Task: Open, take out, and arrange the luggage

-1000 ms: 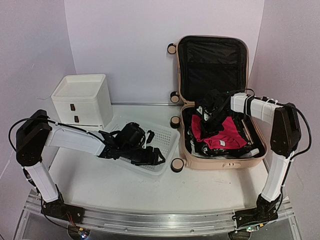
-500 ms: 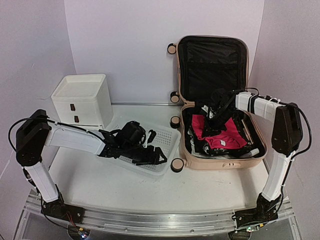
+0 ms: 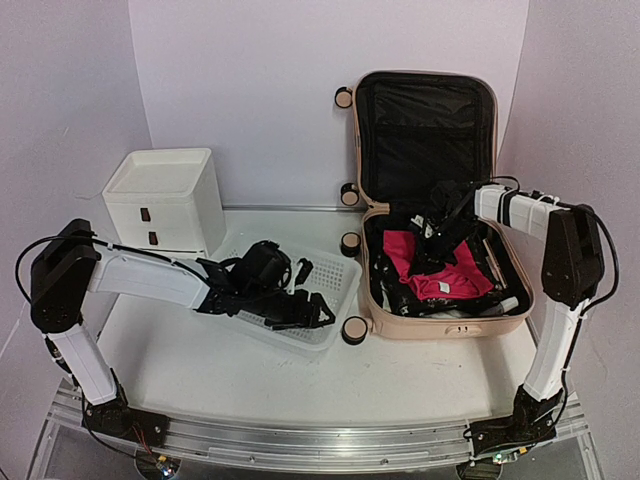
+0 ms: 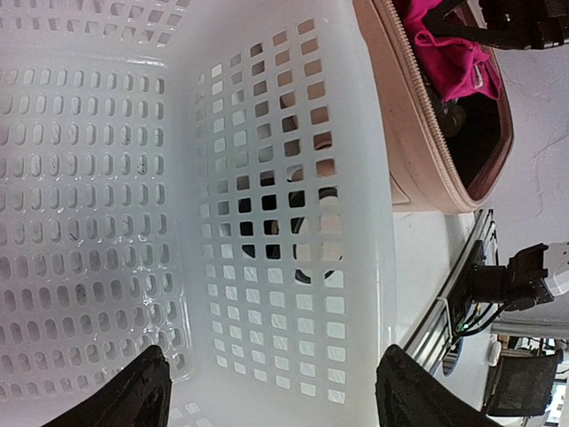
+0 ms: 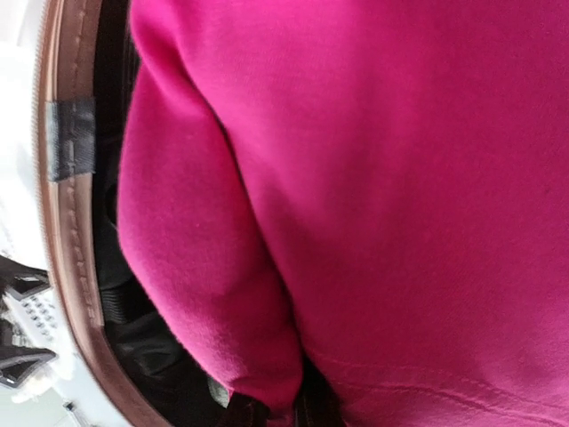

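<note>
Right jaws shifted in luggage [image 3: 430, 325] (cloth [image 5: 400, 178] hides grip)

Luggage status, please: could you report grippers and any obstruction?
Left gripper open over white basket. Right gripper pinching pink garment inside luggage. Luggage open, not emptied. No obstruction seen.

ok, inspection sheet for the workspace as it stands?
Surface: white table, no spills seen.
Job's things: pale pink hard-shell suitcase open, lid upright at the back wall; magenta fabric garment and dark items inside.
Clutter: white plastic drawer unit, drawers shut; white mesh basket beside the suitcase.
Grippers: left gripper open, empty, inside the basket; right gripper apparently pinching the garment.
Cables: black cables loop at both arms, no snag seen.
Surroundings: pale lilac walls; metal rail at near edge.
</note>
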Available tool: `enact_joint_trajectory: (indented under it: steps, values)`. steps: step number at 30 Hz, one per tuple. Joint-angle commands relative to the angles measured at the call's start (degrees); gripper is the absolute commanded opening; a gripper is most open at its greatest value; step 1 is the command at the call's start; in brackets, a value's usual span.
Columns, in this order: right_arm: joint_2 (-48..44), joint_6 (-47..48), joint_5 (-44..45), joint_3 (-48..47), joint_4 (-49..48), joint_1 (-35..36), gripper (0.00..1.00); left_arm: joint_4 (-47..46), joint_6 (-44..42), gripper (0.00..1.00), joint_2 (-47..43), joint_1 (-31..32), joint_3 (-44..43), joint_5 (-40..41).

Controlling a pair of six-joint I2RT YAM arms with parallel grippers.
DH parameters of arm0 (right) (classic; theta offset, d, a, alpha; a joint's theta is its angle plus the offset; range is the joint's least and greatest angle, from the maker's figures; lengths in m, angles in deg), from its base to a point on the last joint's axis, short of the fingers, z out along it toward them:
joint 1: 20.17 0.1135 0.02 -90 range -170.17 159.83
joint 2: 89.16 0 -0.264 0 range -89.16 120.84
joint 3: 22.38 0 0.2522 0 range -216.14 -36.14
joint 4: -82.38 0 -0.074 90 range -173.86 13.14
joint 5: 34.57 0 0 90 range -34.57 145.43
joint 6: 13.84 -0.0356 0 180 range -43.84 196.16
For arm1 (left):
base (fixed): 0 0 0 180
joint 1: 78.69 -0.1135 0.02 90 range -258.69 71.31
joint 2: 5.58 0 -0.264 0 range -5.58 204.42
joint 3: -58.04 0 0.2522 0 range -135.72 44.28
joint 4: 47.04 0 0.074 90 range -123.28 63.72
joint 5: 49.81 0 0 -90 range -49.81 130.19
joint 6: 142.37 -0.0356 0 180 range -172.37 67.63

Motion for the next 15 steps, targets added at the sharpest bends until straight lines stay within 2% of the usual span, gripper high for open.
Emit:
enact_joint_trajectory:
  steps: [1,5,8,13,15]
  values:
    - [-1.02,-2.52,-6.71,-1.18,-1.18,-0.29,0.01,-1.32,2.87,0.80,-3.33,-0.02,-4.67,-2.02]
    - [-3.22,-4.38,-9.56,-1.31,-2.81,-0.53,0.00,-1.32,8.54,0.77,-1.94,-1.10,-8.34,-5.41]
    - [-4.44,-5.05,-11.57,-1.51,-3.53,-1.10,0.00,-1.32,13.36,0.77,-1.80,-1.70,-8.82,-4.96]
    - [-5.81,-6.95,-15.22,-0.09,-5.59,-3.06,0.00,-1.32,16.66,0.82,-1.52,-2.11,-6.62,-1.24]
    - [-5.89,-7.57,-16.48,0.09,-6.24,-3.50,0.00,-1.32,16.64,0.83,-0.20,-2.03,-6.62,-2.14]
